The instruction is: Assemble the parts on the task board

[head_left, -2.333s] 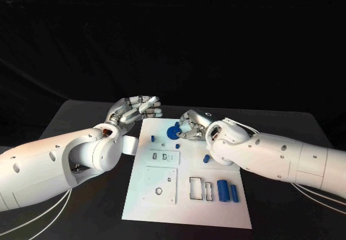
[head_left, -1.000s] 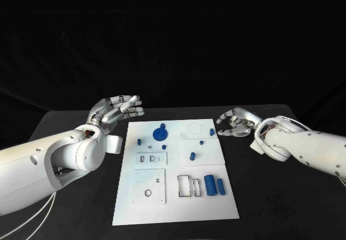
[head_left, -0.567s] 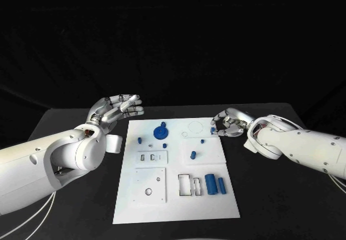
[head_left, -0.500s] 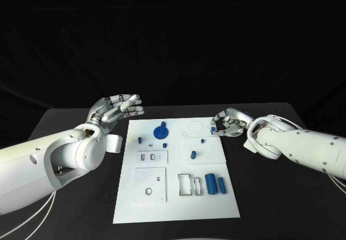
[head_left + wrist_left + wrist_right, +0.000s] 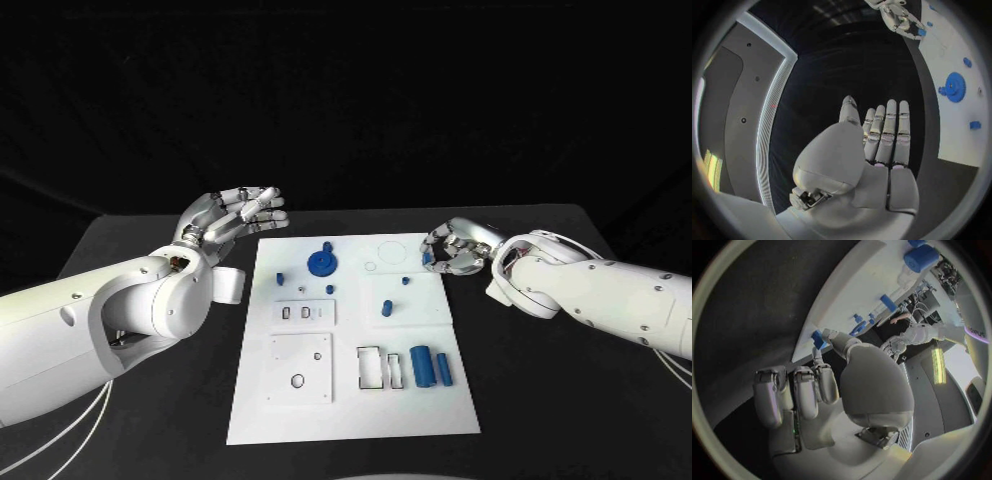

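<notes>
we see the right robot hand [image 5: 459, 250] at the task board [image 5: 353, 400] far right edge, fingers curled round a small blue part [image 5: 428, 261], seemingly to lift it. left robot hand [image 5: 238, 215] hovers spread, holding nothing, clear of the board. blue toothed gear [image 5: 320, 264] lies flat; two smooth cylinders [image 5: 430, 367] rest nearer us.

Two arms in glossy white moulded shells, bulbous at the joints, dotted with small dark recessed screws. Thin white cables trail under both forearms near the edges. Left hand [image 5: 231, 215] and right hand [image 5: 459, 248]: silver-grey metal, segmented fingers with paler pads. Smooth rounded grey palm casings, a small dark connector at each wrist.
</notes>
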Controlling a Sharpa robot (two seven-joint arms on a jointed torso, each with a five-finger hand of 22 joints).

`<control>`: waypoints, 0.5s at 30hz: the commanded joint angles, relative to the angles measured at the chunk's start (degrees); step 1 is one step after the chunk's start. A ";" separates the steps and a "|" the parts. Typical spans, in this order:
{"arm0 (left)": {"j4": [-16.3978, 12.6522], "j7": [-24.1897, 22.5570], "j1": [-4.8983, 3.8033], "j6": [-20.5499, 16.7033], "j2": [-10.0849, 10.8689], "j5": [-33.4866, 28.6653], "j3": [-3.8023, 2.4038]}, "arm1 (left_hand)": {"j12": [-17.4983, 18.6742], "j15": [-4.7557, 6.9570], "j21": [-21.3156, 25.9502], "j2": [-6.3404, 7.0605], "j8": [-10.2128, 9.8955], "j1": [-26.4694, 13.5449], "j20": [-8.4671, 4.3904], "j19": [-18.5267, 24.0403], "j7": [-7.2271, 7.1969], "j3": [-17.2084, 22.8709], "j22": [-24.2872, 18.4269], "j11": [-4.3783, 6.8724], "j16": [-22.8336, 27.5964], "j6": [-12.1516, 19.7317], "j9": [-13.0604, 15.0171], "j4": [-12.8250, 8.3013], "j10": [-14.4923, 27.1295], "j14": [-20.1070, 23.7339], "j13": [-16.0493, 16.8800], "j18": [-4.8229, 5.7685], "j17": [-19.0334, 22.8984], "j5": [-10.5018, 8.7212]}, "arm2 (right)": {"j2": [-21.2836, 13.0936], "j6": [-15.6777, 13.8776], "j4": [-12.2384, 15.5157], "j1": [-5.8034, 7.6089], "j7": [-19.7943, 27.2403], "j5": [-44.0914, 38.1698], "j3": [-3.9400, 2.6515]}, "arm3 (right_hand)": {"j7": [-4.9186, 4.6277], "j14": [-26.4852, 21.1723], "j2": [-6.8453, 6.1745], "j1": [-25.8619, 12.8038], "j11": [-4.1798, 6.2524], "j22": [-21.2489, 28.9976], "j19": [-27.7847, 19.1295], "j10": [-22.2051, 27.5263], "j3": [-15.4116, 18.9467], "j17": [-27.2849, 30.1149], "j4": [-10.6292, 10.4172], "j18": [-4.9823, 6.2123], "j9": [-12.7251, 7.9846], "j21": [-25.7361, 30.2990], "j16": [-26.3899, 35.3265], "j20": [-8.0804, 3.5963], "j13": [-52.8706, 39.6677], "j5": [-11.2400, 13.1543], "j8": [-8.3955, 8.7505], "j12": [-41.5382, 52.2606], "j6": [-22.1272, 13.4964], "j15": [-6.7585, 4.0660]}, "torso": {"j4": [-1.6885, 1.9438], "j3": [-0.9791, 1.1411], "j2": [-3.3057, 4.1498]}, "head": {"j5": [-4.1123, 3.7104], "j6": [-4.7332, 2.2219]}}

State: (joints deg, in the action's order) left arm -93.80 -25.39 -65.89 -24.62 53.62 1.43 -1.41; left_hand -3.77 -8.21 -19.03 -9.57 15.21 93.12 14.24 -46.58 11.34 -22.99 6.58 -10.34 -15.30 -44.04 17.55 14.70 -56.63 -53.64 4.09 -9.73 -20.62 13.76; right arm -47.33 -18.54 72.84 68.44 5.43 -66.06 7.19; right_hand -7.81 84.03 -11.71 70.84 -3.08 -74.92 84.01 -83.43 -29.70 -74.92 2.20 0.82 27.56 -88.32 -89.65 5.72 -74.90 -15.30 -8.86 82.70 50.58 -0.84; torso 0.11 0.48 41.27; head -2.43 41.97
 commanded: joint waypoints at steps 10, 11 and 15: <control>-0.18 -0.55 -0.03 0.81 -0.03 0.18 -0.04 | -0.23 0.13 0.23 0.08 0.17 0.56 0.07 0.26 1.34 -0.43 -0.09 0.06 0.29 -0.35 0.10 -0.05 -0.18 0.22 0.08 -0.67 -0.14 0.30 | 0.20 0.48 -0.12 -0.10 -0.38 -0.87 0.00 | 0.30 5.97 0.26 -1.27 0.07 -14.36 5.14 -0.87 -2.66 -15.08 0.03 -0.48 -0.19 -0.65 -0.35 0.03 -8.36 0.19 -2.06 1.00 5.02 0.24 | 0.00 0.00 0.02 | 0.02 0.07; -0.18 -0.55 -0.03 0.81 -0.03 0.18 -0.04 | -0.23 0.13 0.23 0.08 0.17 0.56 0.07 0.26 1.34 -0.43 -0.09 0.06 0.29 -0.35 0.10 -0.05 -0.18 0.22 0.08 -0.67 -0.14 0.30 | 0.21 0.41 -0.14 -0.10 -0.40 -0.86 0.00 | 0.47 5.97 0.41 -1.36 0.20 -14.38 5.17 -0.93 -2.79 -15.08 0.01 -0.49 -0.12 -0.67 -0.35 -0.04 -8.42 0.23 -2.30 1.06 5.53 0.14 | 0.00 0.01 0.02 | 0.03 0.08; -0.20 -0.53 -0.03 0.80 -0.01 0.18 -0.04 | -0.23 0.13 0.23 0.08 0.17 0.56 0.07 0.26 1.34 -0.43 -0.09 0.06 0.29 -0.35 0.10 -0.05 -0.18 0.22 0.08 -0.67 -0.14 0.30 | 0.25 -0.22 -0.28 -0.10 -0.45 -0.69 0.00 | 0.96 5.97 0.91 -1.56 0.62 -14.48 5.28 -1.14 -3.16 -15.08 -0.03 -0.54 0.15 -0.81 -0.35 -0.33 -8.64 0.34 -2.97 1.27 6.85 -0.22 | -0.01 0.00 0.03 | 0.03 0.10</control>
State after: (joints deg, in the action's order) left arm -93.82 -25.37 -65.89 -24.62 53.68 1.43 -1.41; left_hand -3.78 -8.21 -19.03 -9.57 15.21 93.12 14.24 -46.58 11.34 -22.99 6.59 -10.34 -15.30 -44.04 17.59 14.70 -56.63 -53.64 4.09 -9.73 -20.71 13.77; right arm -47.15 -18.64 72.60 68.38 5.20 -66.30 7.18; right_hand -6.91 84.03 -11.14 69.49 -2.74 -74.91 84.01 -83.94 -32.52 -74.91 2.05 0.82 27.47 -88.85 -89.64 5.73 -74.94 -15.29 -11.55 83.73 57.18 -0.84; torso 0.12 0.48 41.29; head -2.42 42.04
